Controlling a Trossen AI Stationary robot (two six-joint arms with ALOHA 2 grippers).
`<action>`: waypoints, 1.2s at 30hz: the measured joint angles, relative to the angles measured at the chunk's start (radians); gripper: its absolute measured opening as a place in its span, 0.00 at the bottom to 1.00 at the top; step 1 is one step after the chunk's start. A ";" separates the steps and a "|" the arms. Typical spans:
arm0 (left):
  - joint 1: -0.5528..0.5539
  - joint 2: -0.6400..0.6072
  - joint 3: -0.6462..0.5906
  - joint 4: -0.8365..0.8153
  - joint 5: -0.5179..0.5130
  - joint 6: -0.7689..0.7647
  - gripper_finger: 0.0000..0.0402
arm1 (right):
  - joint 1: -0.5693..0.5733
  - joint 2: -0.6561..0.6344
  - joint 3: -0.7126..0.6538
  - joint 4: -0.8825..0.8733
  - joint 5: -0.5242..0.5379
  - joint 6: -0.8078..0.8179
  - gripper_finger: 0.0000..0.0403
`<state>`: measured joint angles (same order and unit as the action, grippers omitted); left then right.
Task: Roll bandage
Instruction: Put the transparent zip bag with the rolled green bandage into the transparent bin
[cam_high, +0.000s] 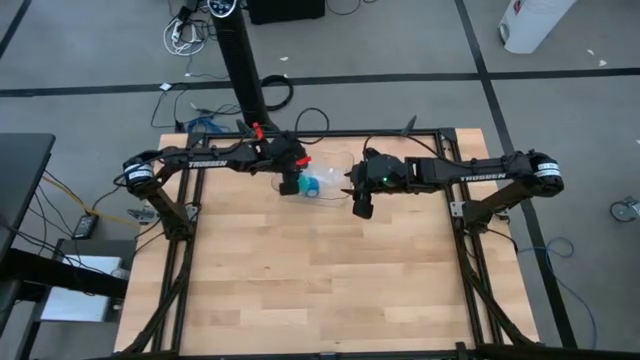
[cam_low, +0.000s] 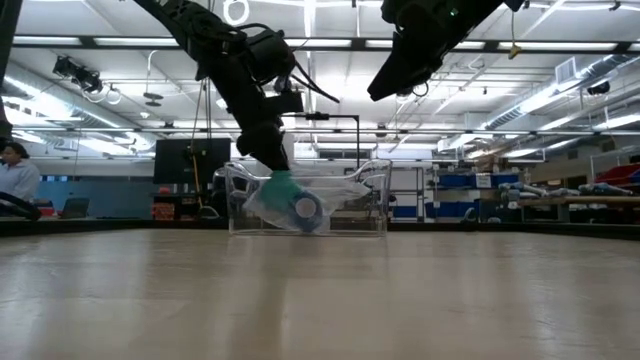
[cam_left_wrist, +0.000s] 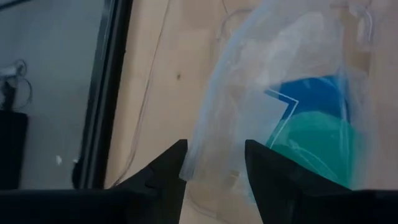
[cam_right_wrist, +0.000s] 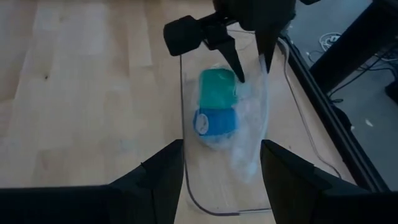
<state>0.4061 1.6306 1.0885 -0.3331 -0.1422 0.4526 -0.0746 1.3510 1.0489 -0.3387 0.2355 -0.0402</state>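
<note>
Bandage (cam_right_wrist: 217, 88) half hidden under clear wrap; left fingers (cam_left_wrist: 214, 163) and right fingers (cam_right_wrist: 222, 163) spread.

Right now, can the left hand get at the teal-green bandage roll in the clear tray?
Probably not directly: the left hand is open just above the teal-green bandage roll, but a clear plastic bag wraps it, lying between the fingers.

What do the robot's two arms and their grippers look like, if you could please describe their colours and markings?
Both arms are dark, nearly black, jointed tubes with white TROSSEN lettering along the forearm. The left arm carries a small red part near its wrist; the right arm shows a tiny green light on its wrist housing. The left gripper and the right gripper each have two dark, wedge-shaped, tapering fingers.
</note>
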 joint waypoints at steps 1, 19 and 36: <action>0.000 0.000 0.000 -0.001 -0.003 0.021 0.42 | -0.002 0.000 0.000 0.002 -0.003 -0.002 0.49; -0.001 -0.001 0.102 -0.016 0.006 0.173 0.56 | -0.027 0.000 -0.011 0.030 -0.004 0.031 0.49; -0.004 -0.002 0.293 -0.333 0.013 0.167 0.51 | -0.032 0.000 -0.076 0.087 -0.003 0.066 0.49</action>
<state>0.4019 1.6283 1.3818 -0.6658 -0.1295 0.6197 -0.1066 1.3506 0.9726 -0.2517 0.2321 0.0257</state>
